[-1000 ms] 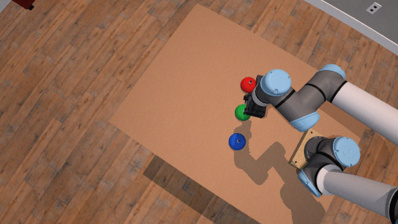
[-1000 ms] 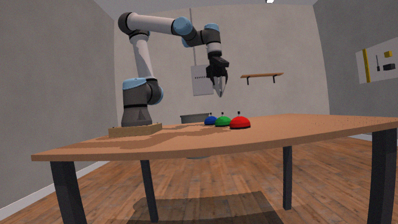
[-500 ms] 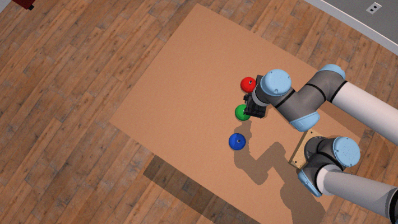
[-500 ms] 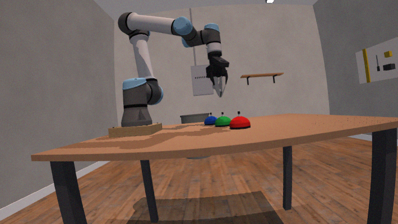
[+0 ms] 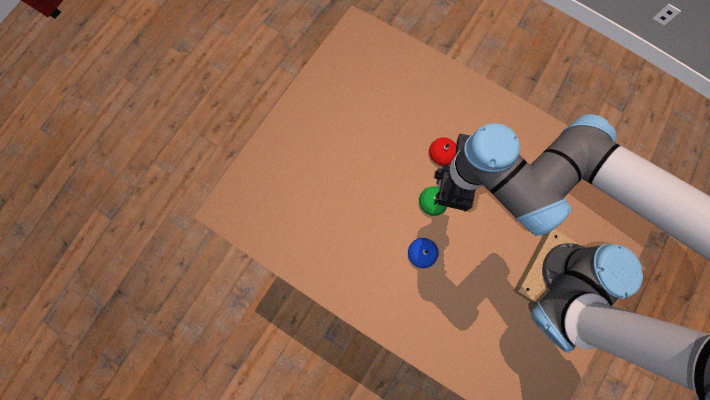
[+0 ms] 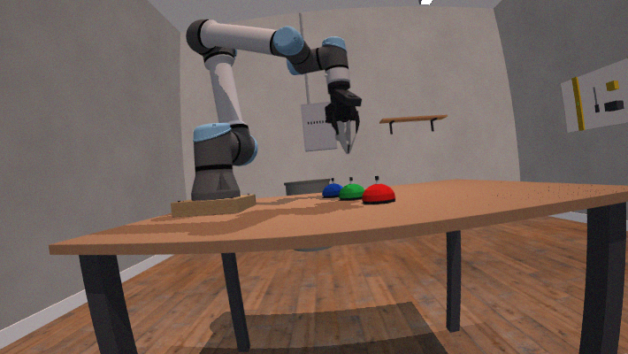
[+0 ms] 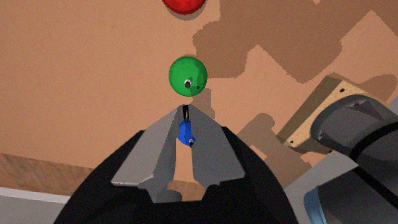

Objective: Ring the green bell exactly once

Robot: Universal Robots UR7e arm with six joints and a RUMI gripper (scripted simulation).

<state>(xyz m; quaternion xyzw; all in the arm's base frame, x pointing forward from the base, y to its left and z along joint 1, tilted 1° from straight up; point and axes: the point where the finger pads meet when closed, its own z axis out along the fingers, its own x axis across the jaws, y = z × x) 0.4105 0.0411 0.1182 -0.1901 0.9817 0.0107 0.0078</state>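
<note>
The small green dome bell sits mid-table toward the arm's wooden base block, between a red dome bell and a blue one. High above it hangs the black gripper, jaws pressed together, holding nothing.

Open air is separating the closed pincer from the green bell; red bell and blue bell are flanking it closely.
</note>
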